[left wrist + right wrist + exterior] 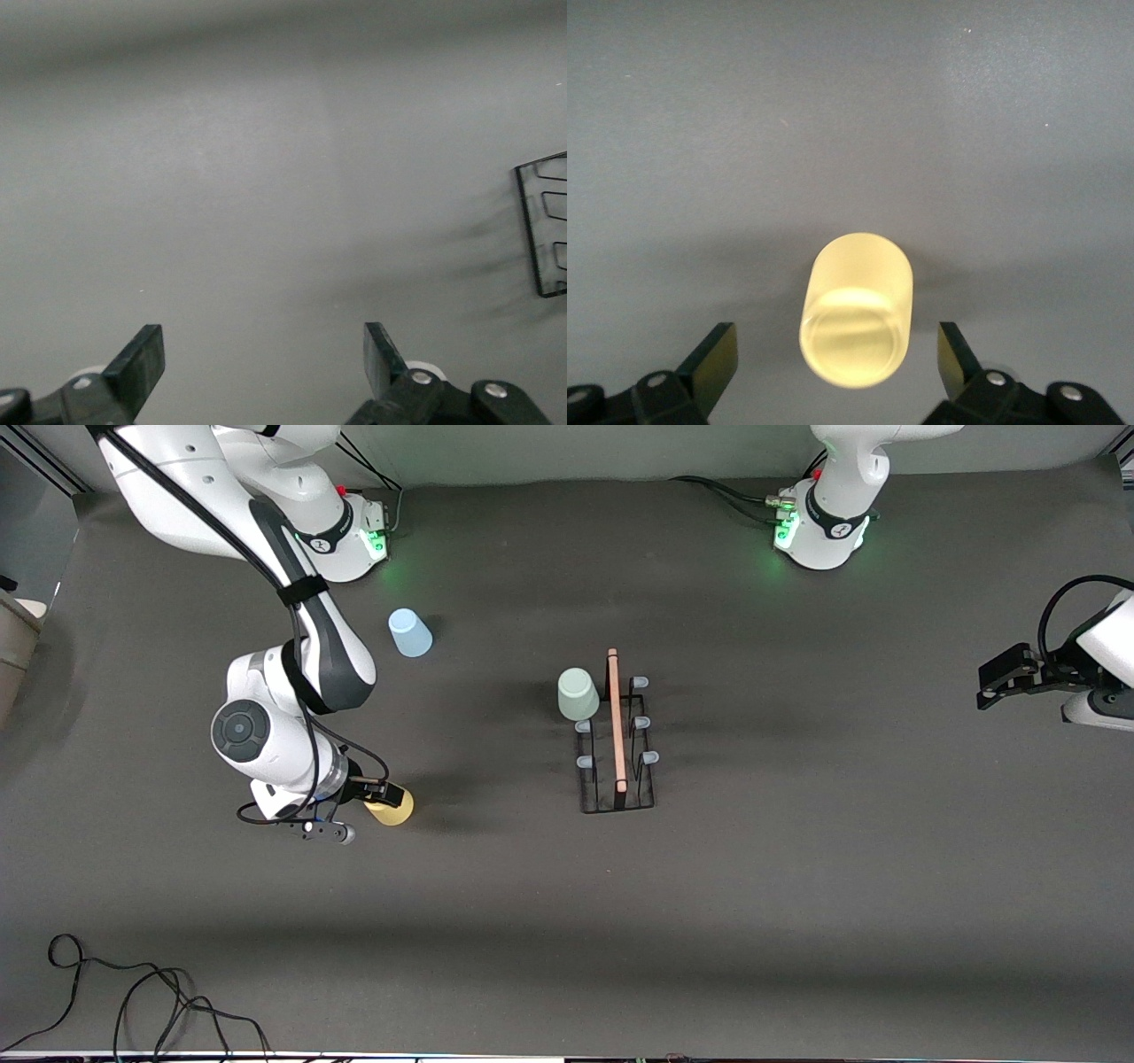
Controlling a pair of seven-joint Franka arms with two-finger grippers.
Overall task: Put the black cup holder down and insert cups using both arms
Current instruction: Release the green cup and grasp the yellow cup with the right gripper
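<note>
Grey mat [797, 886] | cables [133, 1001] (camera edge) | room apparently unseen

The front camera looks steeply down from high across the table [797, 921], facing the two arm bases along its top edge and taking in nearly the whole surface. The left wrist camera looks down from high over bare table, sharing with the front view only an end of the black cup holder [545, 230] [617, 735]. The right wrist camera sits very close above the yellow cup [855, 310] [392, 806], also seen from the front.
</note>
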